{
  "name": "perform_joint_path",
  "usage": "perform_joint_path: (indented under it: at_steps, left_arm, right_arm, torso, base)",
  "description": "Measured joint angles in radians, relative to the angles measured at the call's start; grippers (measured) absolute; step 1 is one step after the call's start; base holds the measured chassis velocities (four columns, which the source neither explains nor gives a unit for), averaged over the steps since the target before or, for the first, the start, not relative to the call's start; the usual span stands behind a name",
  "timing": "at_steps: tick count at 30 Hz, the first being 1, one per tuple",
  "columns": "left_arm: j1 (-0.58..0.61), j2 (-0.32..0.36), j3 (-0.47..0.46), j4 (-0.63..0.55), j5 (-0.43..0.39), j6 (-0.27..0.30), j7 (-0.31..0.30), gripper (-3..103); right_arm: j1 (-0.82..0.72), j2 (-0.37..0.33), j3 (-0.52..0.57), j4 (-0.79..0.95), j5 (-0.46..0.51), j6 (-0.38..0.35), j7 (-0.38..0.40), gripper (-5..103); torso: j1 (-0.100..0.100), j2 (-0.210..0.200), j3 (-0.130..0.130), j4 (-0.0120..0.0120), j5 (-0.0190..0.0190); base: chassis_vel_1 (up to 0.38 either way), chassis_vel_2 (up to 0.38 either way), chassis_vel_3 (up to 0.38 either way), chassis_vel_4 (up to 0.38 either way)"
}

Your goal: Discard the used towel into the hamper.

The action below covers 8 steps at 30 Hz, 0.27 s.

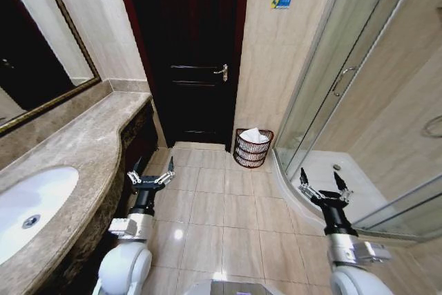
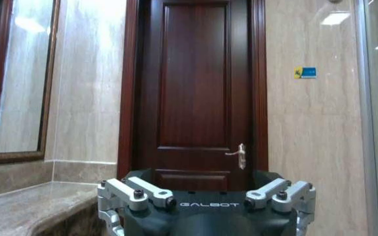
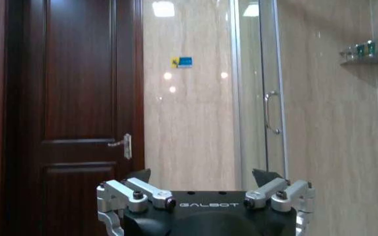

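Already the hamper (image 1: 253, 148) holds something white and crumpled, most likely the towel (image 1: 253, 135), heaped above its rim. The hamper stands on the tiled floor (image 1: 228, 212) at about twelve o'clock from the robot, against the beige wall, between the dark door (image 1: 193, 53) at eleven o'clock and the glass shower enclosure (image 1: 345, 94) at two o'clock.

Both arms are held low and forward, well apart from the hamper. The left tool (image 1: 152, 168) hangs at about ten o'clock, just beside the curved edge of the marble desk (image 1: 76, 150) with its white sink (image 1: 31, 202); its fingers are spread wide and carry nothing. The right tool (image 1: 323, 183) sits at about two o'clock over the floor near the shower threshold, likewise spread wide with nothing between its fingers. In each wrist view the knuckles stand apart with the door and wall beyond them.

Judging by how things lie, the discard looks done, or nearly so. If the step in hand is a check, the sound course is to keep both tools clear of the desk edge and the glass, and to confirm that no cloth hangs over the hamper's rim. From this distance I cannot tell whether any fold trails outside.
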Motion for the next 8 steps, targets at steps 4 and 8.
perform_joint_path:
  at_steps: [4, 8]
  left_arm:
    - [-0.004, 0.000, -0.003, 0.004, 0.004, 0.000, 0.022, 100]
    - [-0.005, 0.000, -0.004, 0.004, 0.005, 0.000, 0.026, 100]
  right_arm:
    - [-0.001, 0.002, -0.009, -0.003, -0.016, -0.007, 0.009, 100]
    - [-0.001, 0.002, -0.010, -0.003, -0.018, -0.010, 0.012, 100]
  torso:
    - [0.000, 0.000, 0.000, 0.0002, 0.0000]
    - [0.000, 0.000, 0.000, 0.0001, 0.0000]
  base:
    - [0.000, 0.000, 0.000, 0.000]
    - [0.000, 0.000, 0.000, 0.000]
